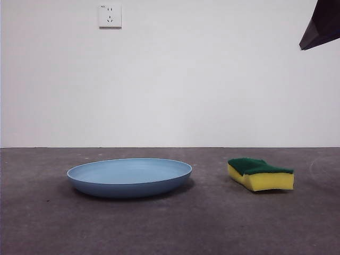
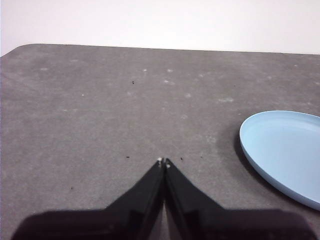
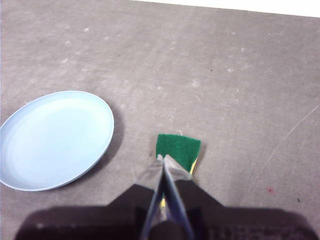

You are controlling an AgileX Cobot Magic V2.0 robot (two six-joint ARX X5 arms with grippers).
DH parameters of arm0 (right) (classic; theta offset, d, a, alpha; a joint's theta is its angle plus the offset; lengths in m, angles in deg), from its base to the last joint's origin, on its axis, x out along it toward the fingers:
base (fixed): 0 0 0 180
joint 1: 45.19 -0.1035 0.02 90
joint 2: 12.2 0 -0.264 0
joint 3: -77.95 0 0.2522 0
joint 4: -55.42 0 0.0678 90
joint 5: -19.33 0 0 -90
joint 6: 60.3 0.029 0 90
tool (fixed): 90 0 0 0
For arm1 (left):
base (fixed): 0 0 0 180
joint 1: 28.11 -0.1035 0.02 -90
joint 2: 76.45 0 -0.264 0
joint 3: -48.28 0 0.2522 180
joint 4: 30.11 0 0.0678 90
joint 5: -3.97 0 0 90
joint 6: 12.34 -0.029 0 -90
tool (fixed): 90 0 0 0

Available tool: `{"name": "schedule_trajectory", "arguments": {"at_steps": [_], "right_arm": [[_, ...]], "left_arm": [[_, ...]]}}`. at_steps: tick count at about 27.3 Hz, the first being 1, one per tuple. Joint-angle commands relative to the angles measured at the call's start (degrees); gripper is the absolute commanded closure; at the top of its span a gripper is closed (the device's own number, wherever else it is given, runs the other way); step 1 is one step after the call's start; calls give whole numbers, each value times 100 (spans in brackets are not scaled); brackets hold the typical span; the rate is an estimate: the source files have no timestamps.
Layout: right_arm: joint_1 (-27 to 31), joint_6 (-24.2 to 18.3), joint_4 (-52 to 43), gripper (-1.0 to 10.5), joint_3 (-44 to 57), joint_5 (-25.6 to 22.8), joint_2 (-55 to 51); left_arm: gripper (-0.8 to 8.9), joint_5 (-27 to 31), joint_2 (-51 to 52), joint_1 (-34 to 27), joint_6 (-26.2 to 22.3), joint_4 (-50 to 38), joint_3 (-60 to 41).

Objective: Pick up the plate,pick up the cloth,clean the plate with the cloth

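Plate (image 1: 129, 177) and sponge (image 1: 260, 173) lie apart, both grippers closed.

Light fell soft and even; my plate (image 1: 129, 177) and sponge (image 1: 261, 173) cast faint shadows, and my near jaws blurred.

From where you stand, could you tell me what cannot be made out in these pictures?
- Plate: its far side is cut off by the left wrist picture's edge.
- Sponge: the right gripper covers its near part in the right wrist view.
- Plate's inner surface: front view is too level to show it other than flattened.
- Dark arm tip: front view's top corner cuts it off; it is the right arm's.
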Motion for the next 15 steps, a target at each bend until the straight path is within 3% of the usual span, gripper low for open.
{"name": "schedule_trajectory", "arguments": {"at_steps": [1, 4, 5, 7, 11, 15], "right_arm": [[-4, 33, -35, 945, 46, -15, -9], [-7, 20, -33, 946, 48, -20, -37], [44, -188, -33, 946, 48, -151, -157], [354, -479, -28, 946, 48, -302, -448], [1440, -511, -28, 946, 304, 192, -1283], [2114, -505, -50, 946, 1056, 184, -2129]], "left_arm": [[817, 11, 7, -15, 31, -20, -76], [817, 11, 7, -15, 33, -22, -76], [817, 9, 7, -15, 31, -22, -76], [817, 9, 7, -15, 33, -22, -76], [817, 9, 7, -15, 31, -22, -76], [817, 9, 7, -15, 31, -22, -76]]}}
